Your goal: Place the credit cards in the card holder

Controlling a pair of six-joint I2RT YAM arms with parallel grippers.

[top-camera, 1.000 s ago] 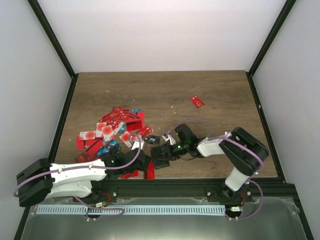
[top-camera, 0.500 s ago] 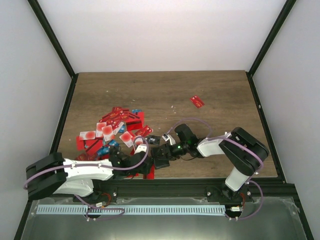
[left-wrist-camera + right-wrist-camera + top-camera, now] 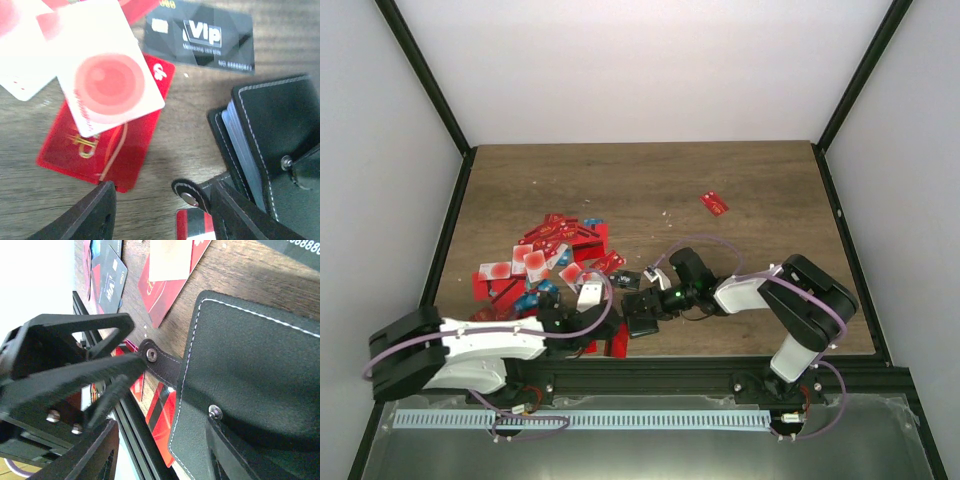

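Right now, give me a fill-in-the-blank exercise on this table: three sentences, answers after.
The thin black plastic card near the black stitched leather card holder is printed ___. The white rectangular card with a red circle overlaps a gold-lettered card coloured ___. In the top view, one red plastic card lies alone, to the ___ of the heap of cards.
Missing: VIP; red; right.

Left arm point(image 3: 490, 345) and right arm point(image 3: 745, 292) low, angled inward; left fingers point(image 3: 92, 215) and right fingers point(image 3: 85, 457) apart.
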